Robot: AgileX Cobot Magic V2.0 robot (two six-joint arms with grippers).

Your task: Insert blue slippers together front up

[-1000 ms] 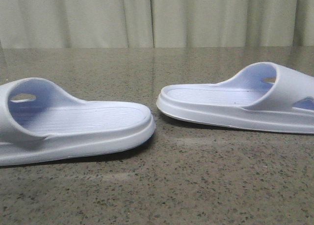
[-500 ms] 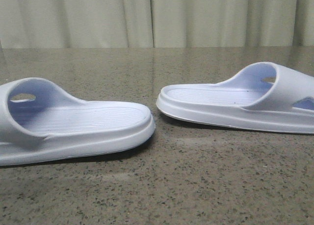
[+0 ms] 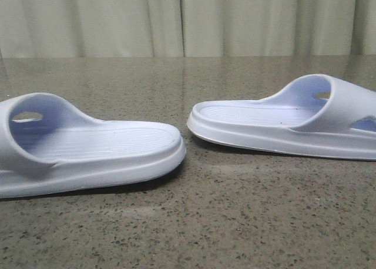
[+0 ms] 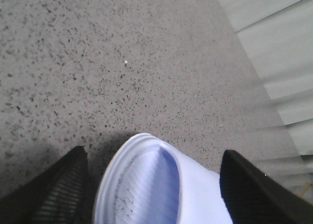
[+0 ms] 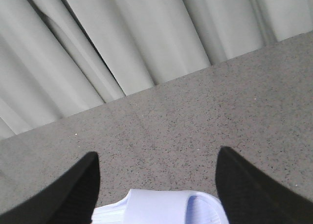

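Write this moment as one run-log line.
pale blue foam slippers: left slipper, right slipper apart, flat | left tool open above one | right tool open above other | none gripped

Neither arm shows in the front view. In the left wrist view the left tool (image 4: 151, 185) has its two dark, ribbed fingers (image 4: 54, 190) spread wide apart, one at each lower corner, gripping nothing. The right tool (image 5: 156, 190) shows the same pose in the right wrist view: both black fingers (image 5: 249, 190) stand far apart, jaws wide, closed on nothing.
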